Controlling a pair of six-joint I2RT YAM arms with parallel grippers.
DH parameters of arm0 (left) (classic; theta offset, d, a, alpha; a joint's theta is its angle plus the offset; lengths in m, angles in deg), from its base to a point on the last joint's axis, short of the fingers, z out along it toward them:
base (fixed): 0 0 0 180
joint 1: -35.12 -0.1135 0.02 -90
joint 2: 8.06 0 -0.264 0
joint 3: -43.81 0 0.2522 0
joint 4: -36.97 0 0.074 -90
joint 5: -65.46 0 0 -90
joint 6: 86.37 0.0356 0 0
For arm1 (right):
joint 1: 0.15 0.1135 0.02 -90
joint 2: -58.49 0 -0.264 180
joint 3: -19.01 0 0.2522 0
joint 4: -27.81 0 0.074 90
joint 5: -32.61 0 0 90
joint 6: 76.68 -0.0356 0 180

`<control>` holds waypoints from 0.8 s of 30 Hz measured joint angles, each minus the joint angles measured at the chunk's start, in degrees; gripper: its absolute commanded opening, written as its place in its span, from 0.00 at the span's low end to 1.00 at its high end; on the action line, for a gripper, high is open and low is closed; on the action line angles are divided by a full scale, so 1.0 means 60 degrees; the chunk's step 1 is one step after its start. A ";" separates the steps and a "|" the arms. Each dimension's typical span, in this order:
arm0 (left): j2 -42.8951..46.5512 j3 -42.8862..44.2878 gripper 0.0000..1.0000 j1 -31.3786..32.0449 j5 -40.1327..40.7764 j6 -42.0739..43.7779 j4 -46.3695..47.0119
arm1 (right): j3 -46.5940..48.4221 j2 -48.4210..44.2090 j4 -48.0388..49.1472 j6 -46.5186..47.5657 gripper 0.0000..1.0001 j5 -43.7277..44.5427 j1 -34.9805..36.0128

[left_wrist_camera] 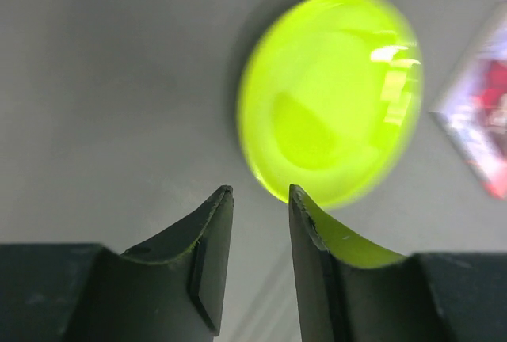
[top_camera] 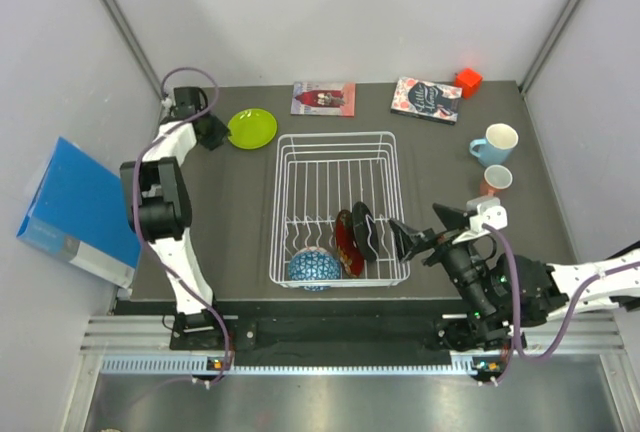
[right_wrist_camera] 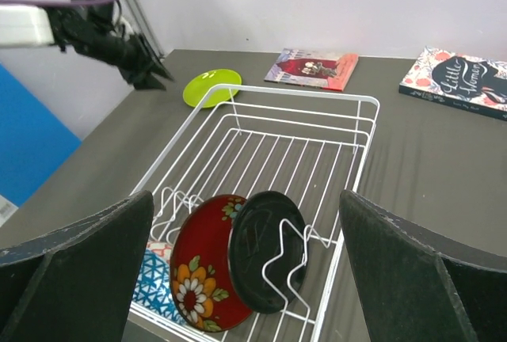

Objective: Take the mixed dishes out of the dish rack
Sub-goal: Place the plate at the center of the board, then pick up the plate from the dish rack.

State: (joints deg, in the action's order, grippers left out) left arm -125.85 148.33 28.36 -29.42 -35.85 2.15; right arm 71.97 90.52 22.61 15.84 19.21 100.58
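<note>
1. Three dishes out, three to go. Lime green plate (top_camera: 252, 129) flat on the table (top_camera: 238, 227), far-left of the dish rack (top_camera: 335, 137), just beyond the left gripper (top_camera: 222, 132); jaws slightly parted, pinching nothing.
2. Next, probably: closing the right gripper (top_camera: 400, 239) on the upright black plate (top_camera: 365, 229) without jostling the red patterned plate (top_camera: 346, 242).
3. Left arm stretched far-left; right arm high at the rack's near-right corner, jaws spread wide, empty.

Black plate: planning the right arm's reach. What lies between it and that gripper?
Only dish rack wire, a divider looping before the black plate; see right wrist view.
</note>
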 measured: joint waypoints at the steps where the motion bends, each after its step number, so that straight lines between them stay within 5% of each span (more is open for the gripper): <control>1: 0.0335 -0.0062 0.40 0.0000 -0.0022 -0.0015 -0.0029 | 0.0062 0.0120 -0.0029 -0.0007 1.00 -0.0011 -0.0015; 6: 0.2470 -0.0495 0.40 0.0066 -0.0270 -0.0244 0.0102 | 0.0517 0.0918 -0.0696 -0.0404 1.00 -0.0444 -0.0750; 13: 0.6543 -0.2827 0.40 0.1810 -0.0044 -0.0135 0.0761 | 0.1832 0.3311 -0.3366 -0.3111 1.00 -0.5796 -0.7045; 17: 0.7854 -0.3880 0.40 0.3151 0.0066 0.0109 0.0871 | 0.2157 0.4652 -0.4226 -0.3526 0.87 -0.7759 -0.7584; 24: 0.9122 -0.5373 0.40 0.3927 0.0710 0.0382 0.0535 | 0.2718 0.5985 -0.4433 -0.3989 0.69 -0.9748 -0.7581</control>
State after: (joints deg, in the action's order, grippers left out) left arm -71.12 116.10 51.92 -25.16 -33.56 5.37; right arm 88.28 126.43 -3.99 -8.09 -39.28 55.09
